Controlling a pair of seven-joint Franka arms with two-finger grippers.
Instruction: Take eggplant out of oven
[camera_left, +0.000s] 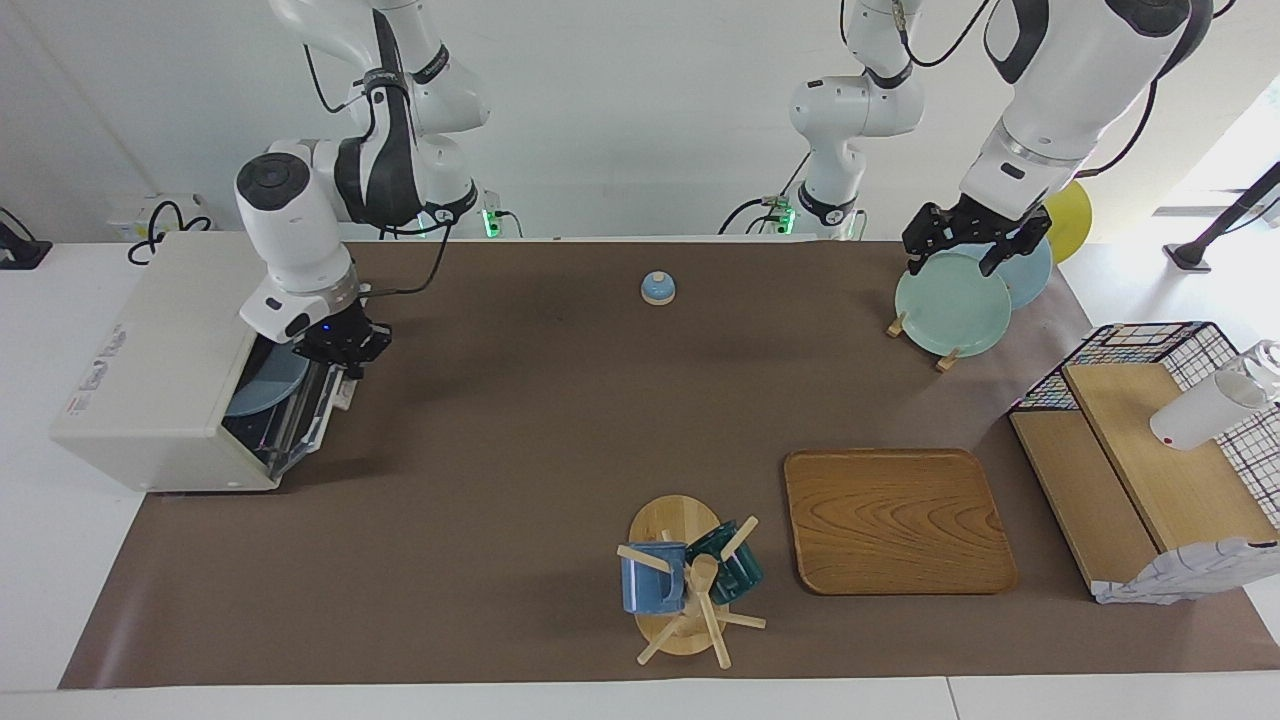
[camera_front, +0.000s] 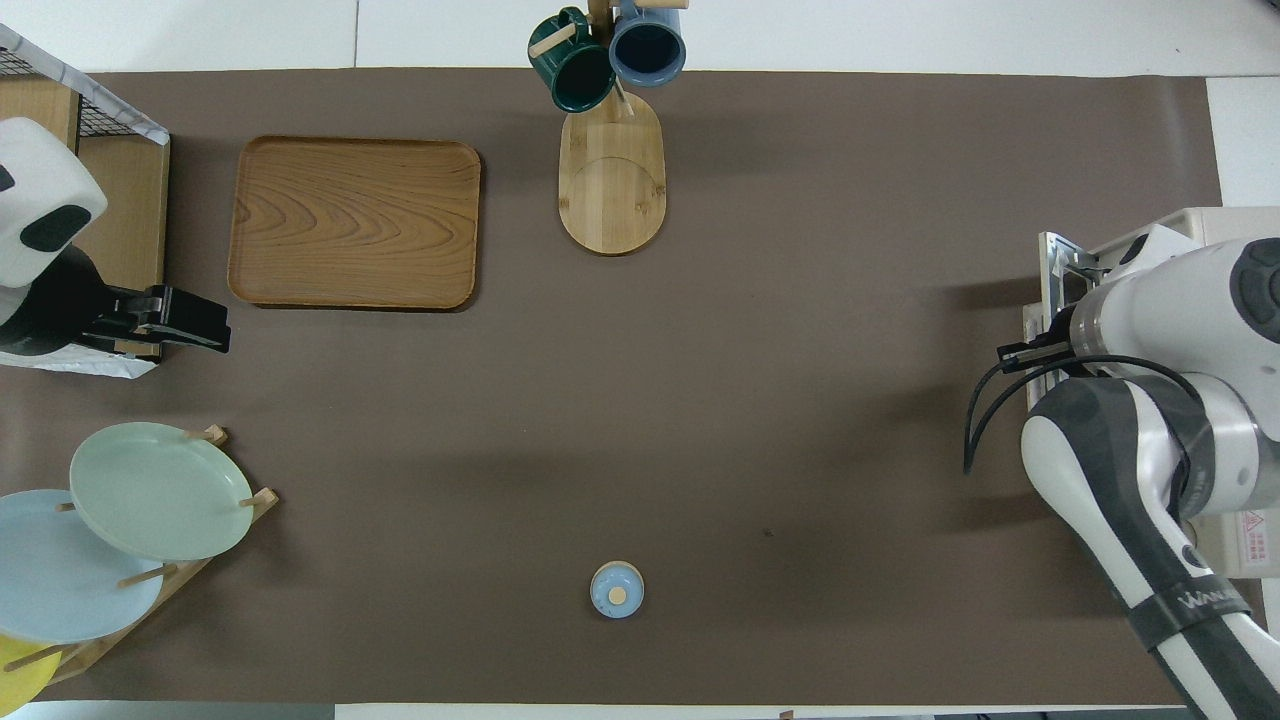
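A brown mat (camera_left: 500, 450) covers the table, and the off-white toaster oven (camera_left: 160, 380) stands at the right arm's end of it, its front turned toward the middle of the mat. Its glass door (camera_left: 300, 420) hangs partly dropped open, tilted out from the oven's front. The right arm reaches down in front of the oven, and the right gripper (camera_left: 342, 358) sits at the door's free upper edge, by the metal handle (camera_front: 1060, 262). Its fingertips are drawn together; whether they pinch the handle cannot be told. In the overhead view the arm's wrist covers the gripper.

Through the gap above the door a pale blue plate (camera_left: 262, 380) shows inside the oven, just beside the right gripper. The eggplant cannot be made out (the oven's roof hides most of the inside), so where it lies relative to the gripper cannot be told.

The left arm waits well apart from the oven, at the left arm's end of the table. The left gripper (camera_left: 965, 255) hangs high beside a green plate (camera_left: 950, 305) in a rack, fingers spread apart and holding nothing.

A wooden tray (camera_left: 895, 520) lies farther from the robots than the oven. A small blue bell (camera_left: 657, 288) sits nearer to the robots than the oven's door.
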